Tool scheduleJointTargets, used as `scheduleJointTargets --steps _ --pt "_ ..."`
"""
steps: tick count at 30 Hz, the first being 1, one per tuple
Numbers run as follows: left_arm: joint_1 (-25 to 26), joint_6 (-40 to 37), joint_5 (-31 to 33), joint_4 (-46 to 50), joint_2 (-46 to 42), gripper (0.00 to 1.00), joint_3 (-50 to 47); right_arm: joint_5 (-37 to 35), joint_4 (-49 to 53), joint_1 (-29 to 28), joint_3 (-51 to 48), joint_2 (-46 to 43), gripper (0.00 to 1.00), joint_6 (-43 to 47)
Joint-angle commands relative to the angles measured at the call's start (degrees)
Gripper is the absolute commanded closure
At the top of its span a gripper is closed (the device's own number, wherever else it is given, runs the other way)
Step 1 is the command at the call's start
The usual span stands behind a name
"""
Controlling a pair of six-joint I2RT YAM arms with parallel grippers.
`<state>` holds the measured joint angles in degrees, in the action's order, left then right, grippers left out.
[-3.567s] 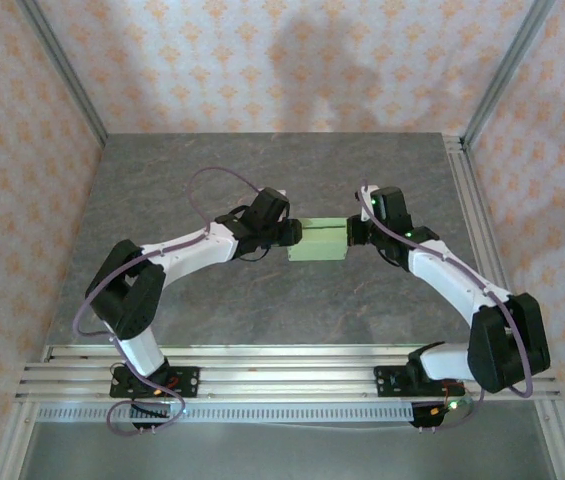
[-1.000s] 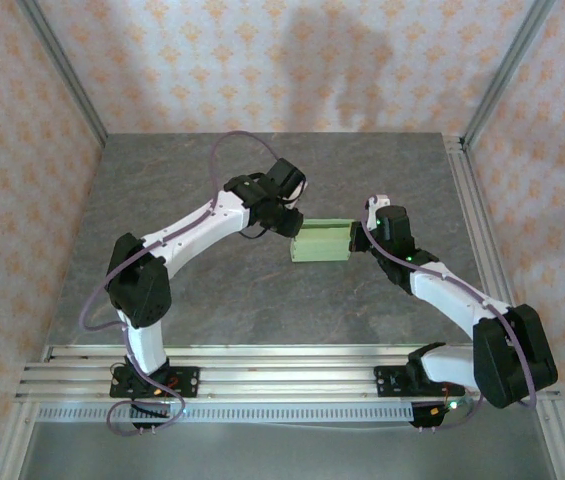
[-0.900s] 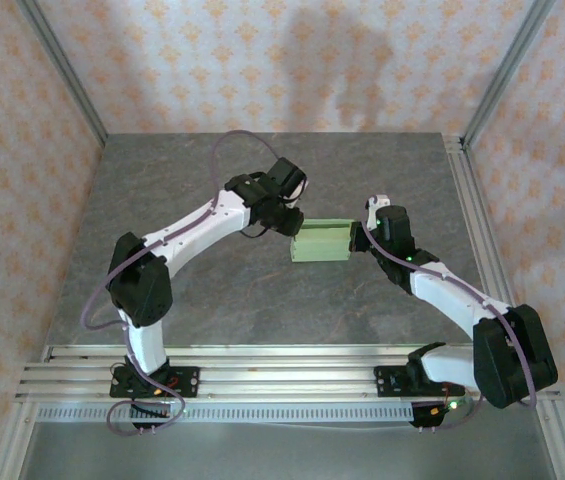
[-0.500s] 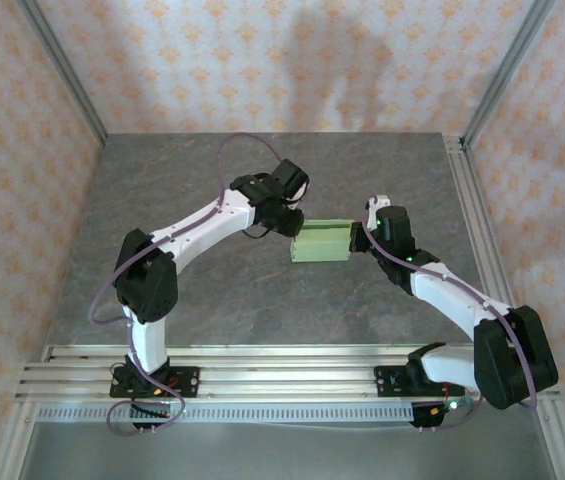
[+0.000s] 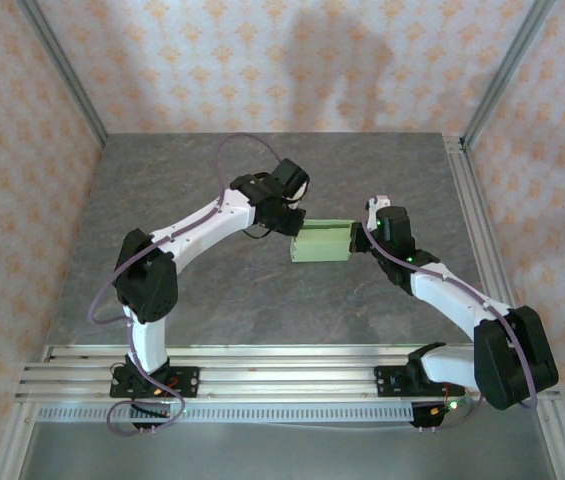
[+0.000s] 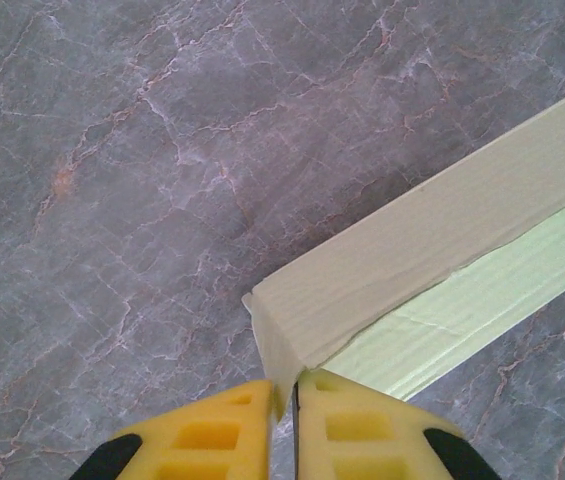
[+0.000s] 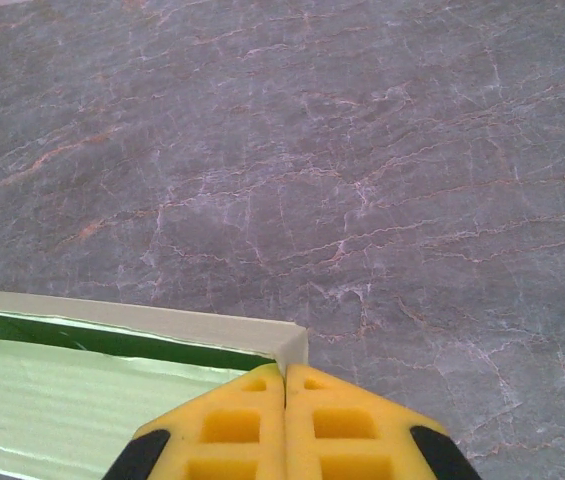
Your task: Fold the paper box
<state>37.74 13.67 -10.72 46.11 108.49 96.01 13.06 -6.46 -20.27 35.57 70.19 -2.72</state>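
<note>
Pale green card on grey marble, with peach wallpaper around.
The paper box (image 5: 320, 243) at mid-frame is pale yellow-green, and its inner face is a brighter green in the wrist views. The worktop (image 5: 212, 290) is dark grey, veined white and rust. The walls (image 5: 212, 60) across the top and sides are cream with repeating orange floral motifs. The arms (image 5: 197, 228) are white with black joints and purple cables (image 5: 245, 137). The jaws carry bright yellow pads (image 6: 202, 435).
</note>
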Motion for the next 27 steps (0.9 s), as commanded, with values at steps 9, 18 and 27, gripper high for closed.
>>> scheduleJointTargets --steps 9,18,27 --pt "0.5 5.9 -2.2 0.4 0.5 0.92 1.0 -1.3 2.4 -1.5 -1.2 -1.0 1.0 1.4" --pt "0.5 7.5 -2.3 1.4 0.6 0.98 2.9 -2.1 2.2 -1.8 -1.4 -1.0 1.0 1.2" --pt "0.5 7.9 -4.5 6.3 3.8 1.0 6.8 -2.6 2.3 -1.8 -1.6 -1.1 1.0 0.8"
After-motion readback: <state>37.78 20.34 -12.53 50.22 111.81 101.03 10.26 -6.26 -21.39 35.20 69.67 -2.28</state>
